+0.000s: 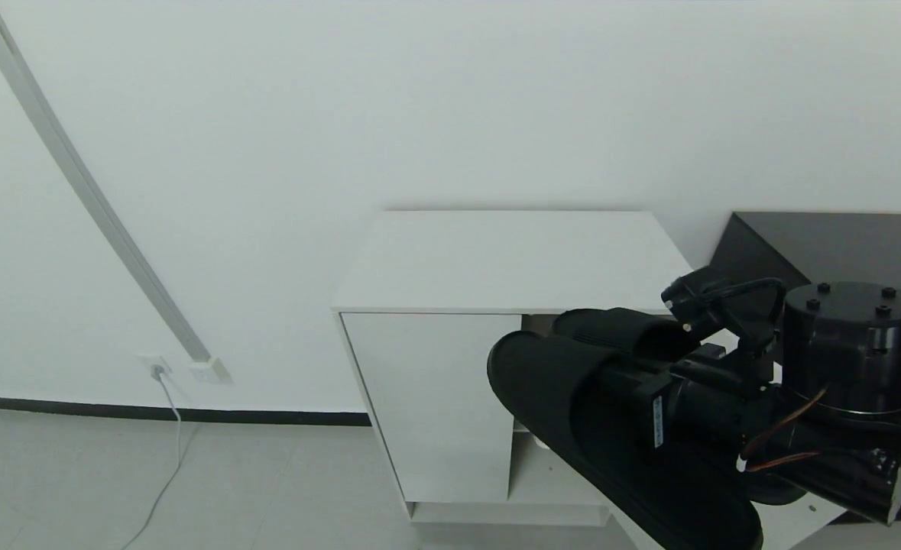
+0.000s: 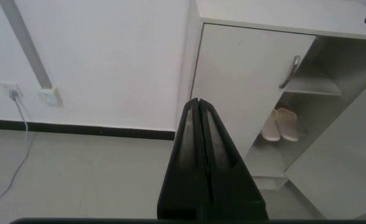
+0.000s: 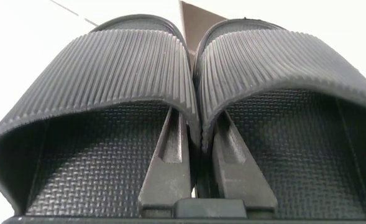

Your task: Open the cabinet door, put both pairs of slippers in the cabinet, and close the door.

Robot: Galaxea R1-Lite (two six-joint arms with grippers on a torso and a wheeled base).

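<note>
A white wall (image 1: 450,99) is running behind the cabinet (image 1: 496,260), and a pale grey floor (image 1: 76,481) is spreading out to the cabinet's left and front. The cabinet itself, white and low, is standing flush against that wall. A dark tabletop (image 1: 840,244) is sitting just to the cabinet's right. The closed door (image 1: 427,405) is covering the cabinet's left half, while the open door (image 2: 350,162) is standing swung out from the cabinet's right side, leaving that half's shelves showing.

In front of the cabinet's open right half, the right gripper (image 3: 195,143) is holding the black slippers (image 1: 572,397) up in the air. Its fingers (image 3: 167,168) are reaching one into each slipper and pinching the two inner side walls together, so the pair is sitting side by side and touching.

The left gripper (image 2: 199,109) is hanging out in front of the cabinet and off to its left, with its two fingers pressing flat against each other and nothing between them.

The pale slippers (image 2: 281,124) are lying as a pair inside the cabinet's open half, below the upper shelf (image 2: 313,88).

A grey conduit strip (image 1: 83,191) is slanting down the wall to the cabinet's left, ending beside a socket (image 1: 156,368) from which a cable (image 1: 175,443) is trailing to the floor. A slim handle (image 2: 289,70) is sitting upright on the closed door, at the edge nearest the cabinet's open half
</note>
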